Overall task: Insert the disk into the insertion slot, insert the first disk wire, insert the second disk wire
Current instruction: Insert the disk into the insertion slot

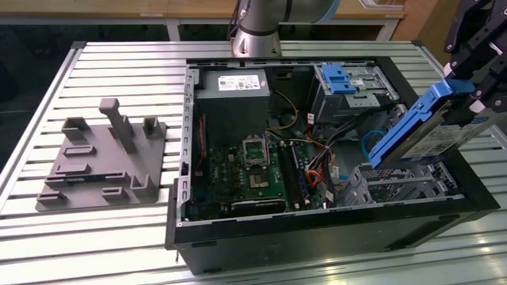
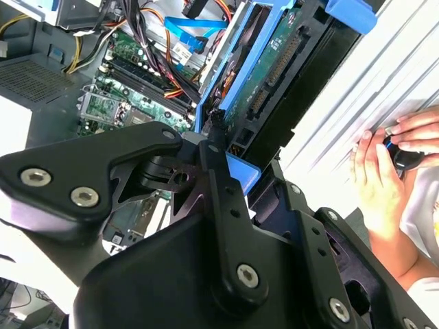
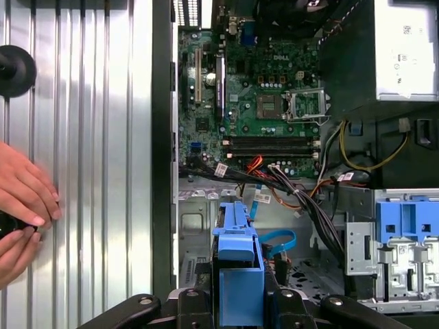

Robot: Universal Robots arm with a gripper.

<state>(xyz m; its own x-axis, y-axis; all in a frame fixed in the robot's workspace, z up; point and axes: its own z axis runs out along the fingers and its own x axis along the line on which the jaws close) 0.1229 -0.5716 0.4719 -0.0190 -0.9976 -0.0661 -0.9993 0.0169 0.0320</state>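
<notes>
disk (image 1: 428,133): stiff, fairly dense, likely shock-sensitive; best taken by its blue carrier frame, off the bare circuit board | gripper (image 1: 463,89): pinched on the carrier's upper end, disk hanging tilted below it | insertion slot (image 1: 400,181): just under the disk's lower end, apart, not yet entered, inside open computer case (image 1: 317,240)
</notes>
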